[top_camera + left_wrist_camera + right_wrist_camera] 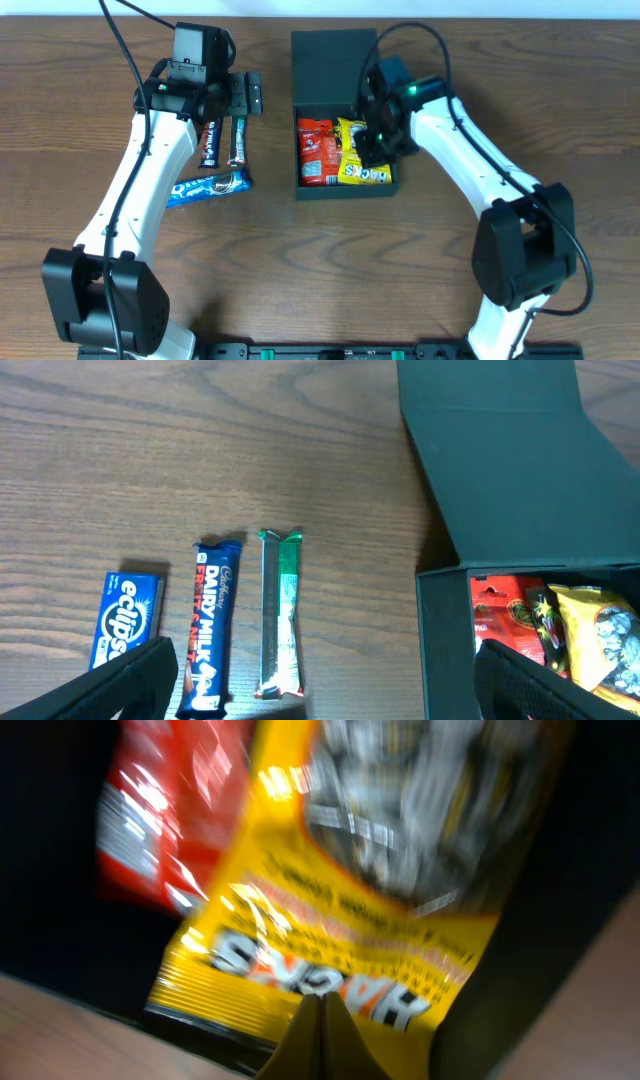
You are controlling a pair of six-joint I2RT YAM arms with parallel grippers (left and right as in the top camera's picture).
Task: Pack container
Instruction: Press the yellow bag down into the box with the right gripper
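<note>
The container (333,50) is matte teal-black, holding a red packet (315,152) and a yellow packet (352,160) with black lettering. The desk (560,100) is brown wood grain. The eclipse packet (128,615) is blue with white lettering, the chocolate bar (210,625) blue with white and red print, the slim bar (280,610) green and silver

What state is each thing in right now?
container: open, lid folded back.
yellow packet: inside container.
red packet: inside container.
left gripper: open, empty.
right gripper: shut, over yellow packet.
Dairy Milk bar: on table.
green bar: on table.
eclipse packet: on table.
</note>
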